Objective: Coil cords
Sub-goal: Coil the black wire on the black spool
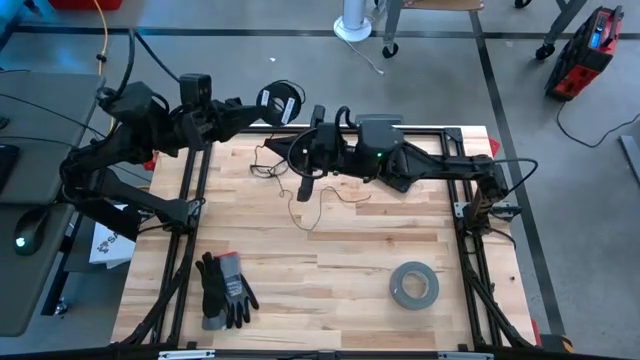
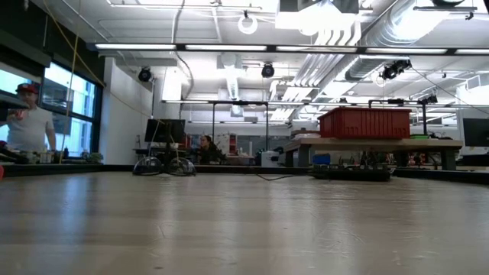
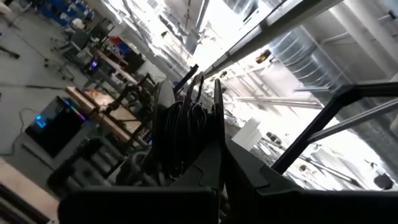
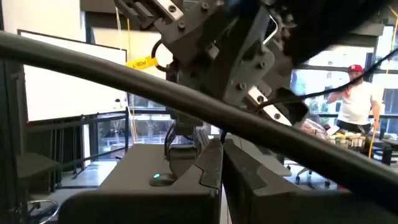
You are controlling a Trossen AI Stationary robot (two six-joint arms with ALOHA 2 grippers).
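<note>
We see the small round black spool (image 1: 281, 104) raised in the air at twelve o'clock, its thin dark cord (image 1: 322, 208) trailing loosely toward the table's centre.

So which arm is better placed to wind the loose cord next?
Probably right: its tool hangs over the loose cord on the table. The left tool already holds the spool.

No readable text anywhere. The white sheet (image 1: 108, 243) beside the bench's left edge carries dark printed marks, too small to make out. The yellow tag (image 4: 142, 63) seen in the right wrist view has dark marks on it, illegible. The red bin (image 2: 365, 122) in the room behind shows no lettering I can read.
</note>
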